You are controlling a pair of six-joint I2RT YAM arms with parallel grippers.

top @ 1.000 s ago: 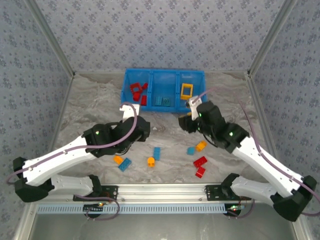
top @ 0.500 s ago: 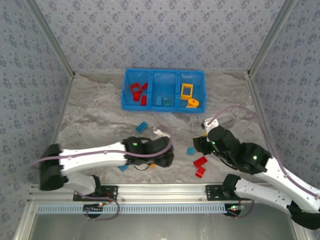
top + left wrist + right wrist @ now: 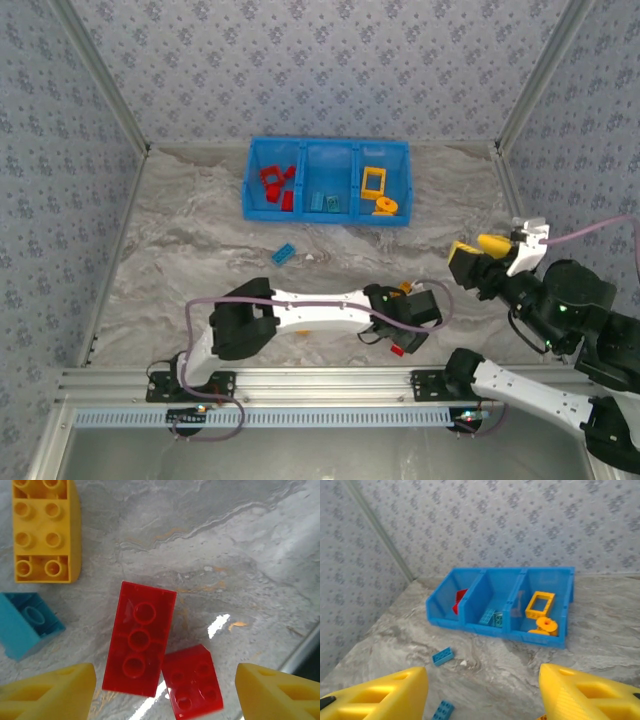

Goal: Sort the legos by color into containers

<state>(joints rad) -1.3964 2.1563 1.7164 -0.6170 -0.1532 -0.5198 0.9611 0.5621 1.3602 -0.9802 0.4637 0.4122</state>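
Long red brick (image 3: 140, 640): smooth, glossy moulded plastic. Worktop (image 3: 240, 545): grey marble-look, polished, reflecting light. Tray (image 3: 485, 629): blue plastic, slight sheen.

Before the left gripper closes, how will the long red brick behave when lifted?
The long red brick looks like hard plastic, so probably stiff and light. Its shiny surface may slip slightly. It lies flat, so rolling seems unlikely; the small red brick at its corner may shift too.

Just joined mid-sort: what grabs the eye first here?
The bright blue tray at the far middle of the table holds legos split red, blue, yellow by compartment. Near the front edge, the open left gripper hovers over two red bricks; the right gripper hangs open at the right.
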